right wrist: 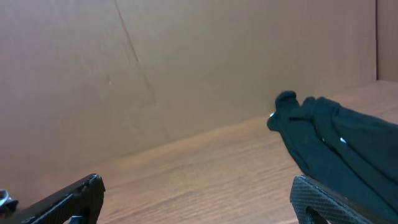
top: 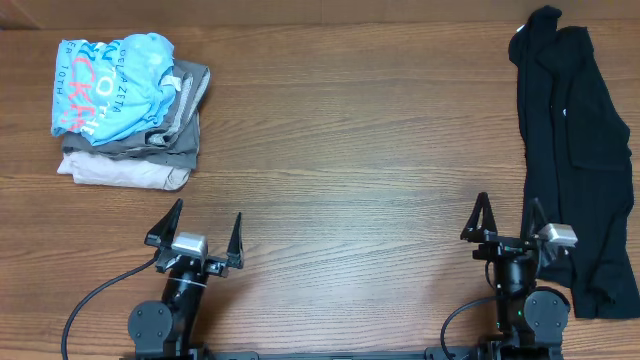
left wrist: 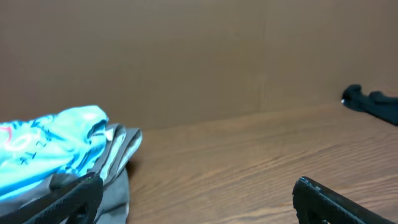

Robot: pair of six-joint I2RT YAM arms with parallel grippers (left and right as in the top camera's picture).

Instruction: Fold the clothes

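Left hand [top: 209, 209] and right hand [top: 508, 200] are shown spread, empty, near black clothes [top: 578, 150] and three stacked garments [top: 130, 115], lettering partly readable.

It looks like a robotics lab test station: a wood-grain bench [top: 340, 150] backed by a plain brown board wall [left wrist: 186, 56], with a left arm [top: 165, 320] and right arm [top: 525, 315] mounted at its near edge, a cable [top: 100, 290] trailing.

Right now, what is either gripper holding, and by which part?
Nothing. The left gripper and right gripper are open, empty; the clothes lie on the table.
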